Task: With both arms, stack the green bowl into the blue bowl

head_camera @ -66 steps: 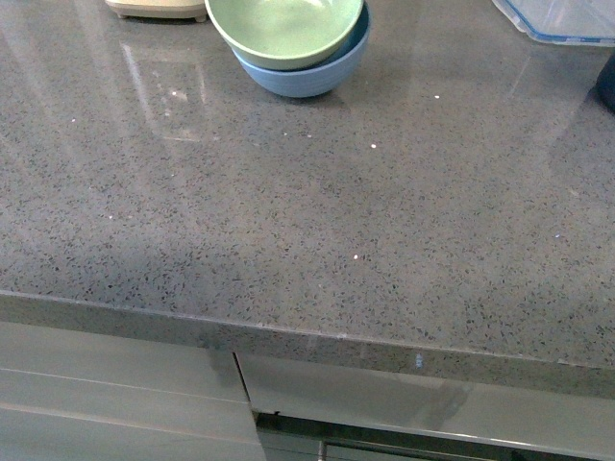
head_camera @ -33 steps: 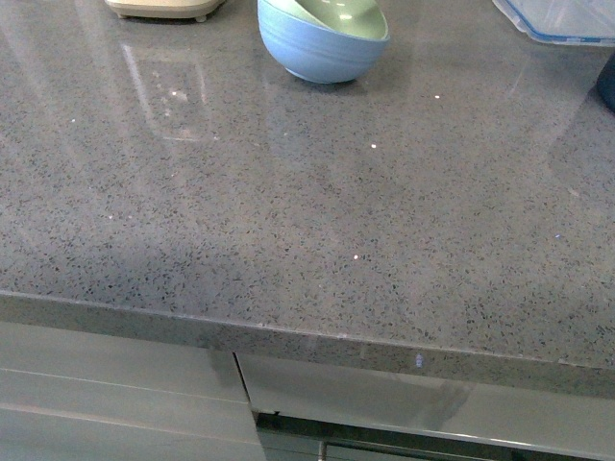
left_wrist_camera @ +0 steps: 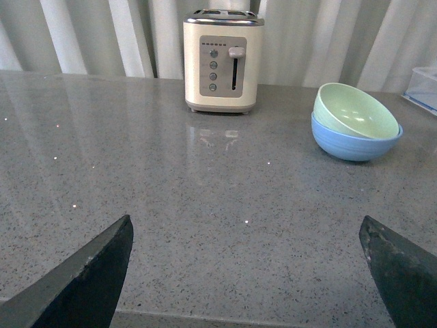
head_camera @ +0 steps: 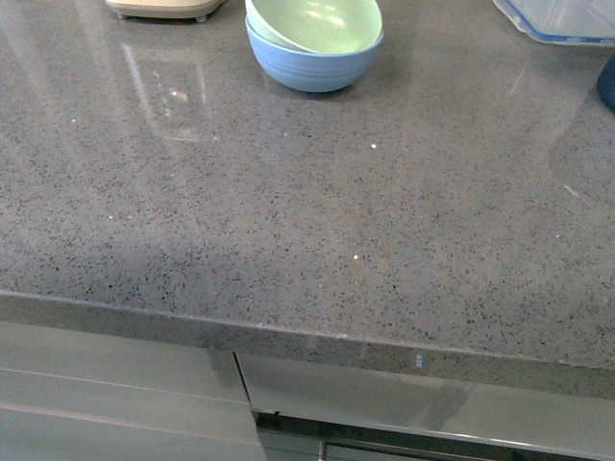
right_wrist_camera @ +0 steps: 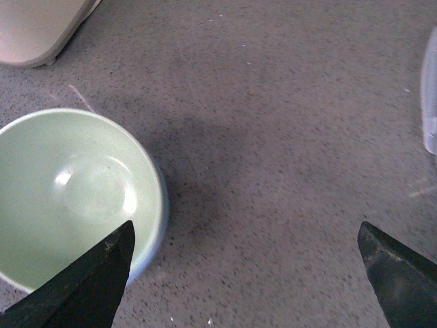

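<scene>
The green bowl (head_camera: pixel 315 23) sits tilted inside the blue bowl (head_camera: pixel 312 63) at the far middle of the grey counter. Both show in the left wrist view, green bowl (left_wrist_camera: pixel 355 113) in blue bowl (left_wrist_camera: pixel 355 144), far ahead of my open, empty left gripper (left_wrist_camera: pixel 246 236). In the right wrist view the green bowl (right_wrist_camera: pixel 68 195) fills the frame's side, with the blue bowl's rim (right_wrist_camera: pixel 161 205) just showing around it. My right gripper (right_wrist_camera: pixel 246 239) is open and empty above the counter beside the bowls, one fingertip (right_wrist_camera: pixel 102 273) over the bowls' edge. Neither arm shows in the front view.
A cream toaster (left_wrist_camera: pixel 222 61) stands at the back of the counter, its base also in the front view (head_camera: pixel 159 10). A clear container with a blue rim (head_camera: pixel 562 24) is at the back right. A dark object (head_camera: pixel 607 82) sits at the right edge. The counter's front edge (head_camera: pixel 307 341) runs below.
The stacked bowls have rocked: they tipped right half a second ago and now sit more level, with the green bowl leaning right inside the blue one.
</scene>
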`<state>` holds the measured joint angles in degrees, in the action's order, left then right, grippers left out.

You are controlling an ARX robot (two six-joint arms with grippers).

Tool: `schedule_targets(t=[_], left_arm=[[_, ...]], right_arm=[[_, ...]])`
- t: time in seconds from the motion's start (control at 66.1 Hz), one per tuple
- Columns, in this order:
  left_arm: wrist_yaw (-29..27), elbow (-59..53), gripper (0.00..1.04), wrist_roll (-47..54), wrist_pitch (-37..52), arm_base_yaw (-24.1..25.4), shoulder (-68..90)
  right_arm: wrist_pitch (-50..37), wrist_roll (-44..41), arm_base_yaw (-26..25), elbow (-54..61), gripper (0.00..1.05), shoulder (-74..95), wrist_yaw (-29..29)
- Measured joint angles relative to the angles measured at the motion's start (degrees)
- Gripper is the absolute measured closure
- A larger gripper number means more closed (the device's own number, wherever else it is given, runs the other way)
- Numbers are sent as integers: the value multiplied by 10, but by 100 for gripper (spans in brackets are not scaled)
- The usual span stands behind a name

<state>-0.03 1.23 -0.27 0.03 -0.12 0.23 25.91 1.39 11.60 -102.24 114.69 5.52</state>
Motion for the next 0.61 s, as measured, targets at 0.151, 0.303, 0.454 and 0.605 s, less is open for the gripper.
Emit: schedule_targets(t=[0.151,0.303,0.454,0.605], left_arm=[[0,0,7,0,0,0,0],[0,0,7,0,0,0,0],[0,0,7,0,0,0,0],[0,0,7,0,0,0,0]], right_arm=[[-40,7,-35,128,10,-102,8],[-72,10,-85,264,10,-217,21],[-97,10,-130,371,10,-312,1],[-99,10,-131,374,10,-316,2]])
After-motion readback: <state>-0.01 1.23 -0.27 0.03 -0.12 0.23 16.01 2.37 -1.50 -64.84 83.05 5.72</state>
